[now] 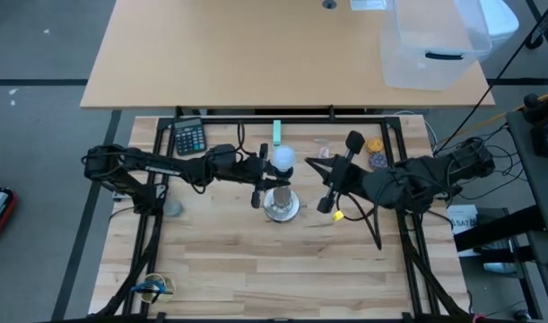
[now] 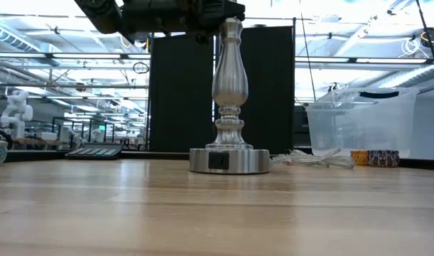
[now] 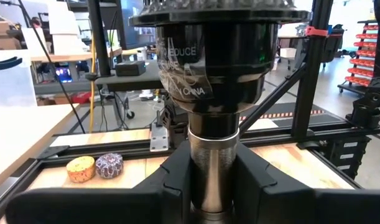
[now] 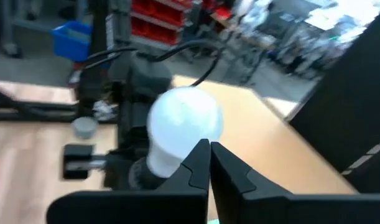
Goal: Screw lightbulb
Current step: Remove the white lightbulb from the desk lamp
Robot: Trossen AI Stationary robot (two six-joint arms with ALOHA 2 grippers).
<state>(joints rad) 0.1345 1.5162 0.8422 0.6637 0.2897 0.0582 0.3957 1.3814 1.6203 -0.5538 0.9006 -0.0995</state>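
The left pincer (image 1: pixel 266 184) is clamped on the silver lamp stand (image 2: pixel 229 114), its two dark fingers (image 3: pixel 171 186) pressed to either side of the metal neck just beneath the black socket (image 3: pixel 214 68). The lightbulb (image 1: pixel 282 160) sits upright in that socket atop the stand, near the middle of the wooden counter (image 1: pixel 256 260). The right pincer (image 4: pixel 208 163) hangs just beside the bulb, its tips pressed together, gripping nothing.
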